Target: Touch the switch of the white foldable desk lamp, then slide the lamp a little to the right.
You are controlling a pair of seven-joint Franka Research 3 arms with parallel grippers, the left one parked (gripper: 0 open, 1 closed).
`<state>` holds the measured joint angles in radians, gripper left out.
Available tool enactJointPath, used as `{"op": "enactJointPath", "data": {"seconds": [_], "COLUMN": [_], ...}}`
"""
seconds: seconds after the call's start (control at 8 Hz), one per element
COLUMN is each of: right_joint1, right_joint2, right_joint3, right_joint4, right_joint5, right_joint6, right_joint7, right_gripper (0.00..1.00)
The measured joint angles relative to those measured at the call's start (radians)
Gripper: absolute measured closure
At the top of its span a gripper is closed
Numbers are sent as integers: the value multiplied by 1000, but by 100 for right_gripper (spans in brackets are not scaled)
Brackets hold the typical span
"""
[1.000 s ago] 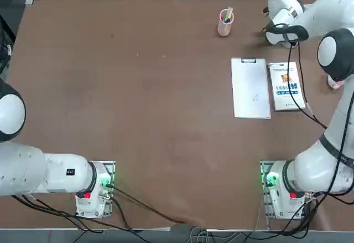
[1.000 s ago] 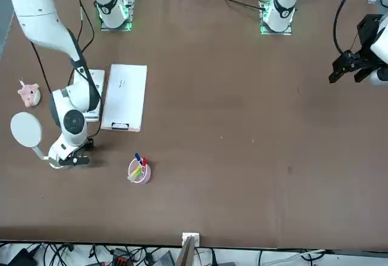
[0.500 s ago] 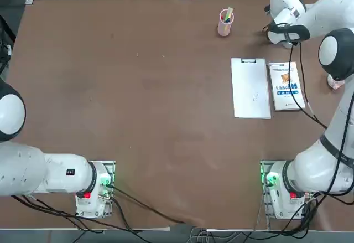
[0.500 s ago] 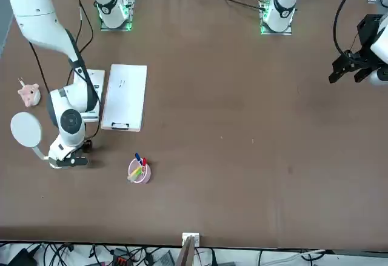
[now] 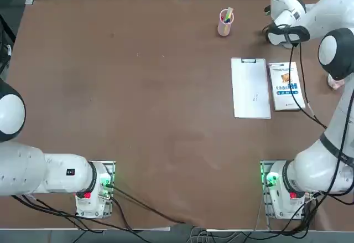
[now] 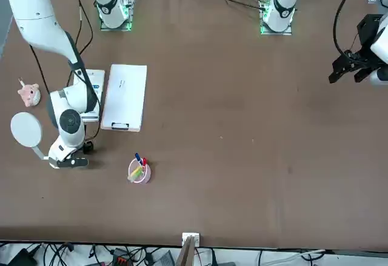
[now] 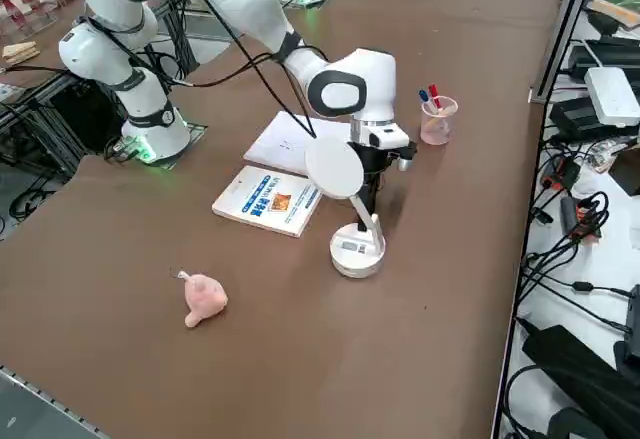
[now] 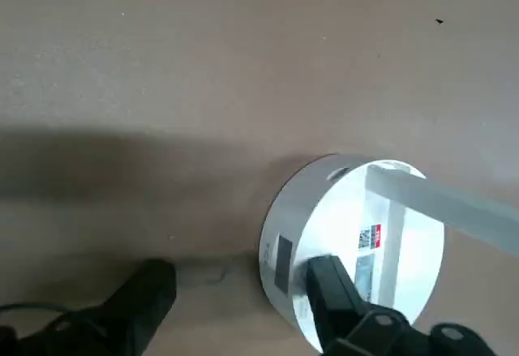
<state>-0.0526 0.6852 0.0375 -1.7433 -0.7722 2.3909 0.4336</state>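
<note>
White foldable desk lamp [image 7: 335, 167] is marked on its round base [image 8: 409, 267] by a sticker [image 8: 370, 236] with a square code and a red patch, its print too small to be read. From the lamp, the right gripper [image 8: 243, 267] is seen at the base, held open around nothing, one finger over the base's rim and the other beside it above the tabletop [image 7: 430, 339]. Bare tabletop is left on the lamp's right, with the table's far edge well apart from the lamp.
</note>
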Motion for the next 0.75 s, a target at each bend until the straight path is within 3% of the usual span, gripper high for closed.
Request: {"op": "enactJointPath", "data": {"seconds": [0.75], "right_joint1": [-1], "right_joint2": [0], "right_joint3": [0], "right_joint4": [2], "right_joint5": [-1], "right_joint6": [0], "right_joint7": [-20], "right_gripper": [0]}}
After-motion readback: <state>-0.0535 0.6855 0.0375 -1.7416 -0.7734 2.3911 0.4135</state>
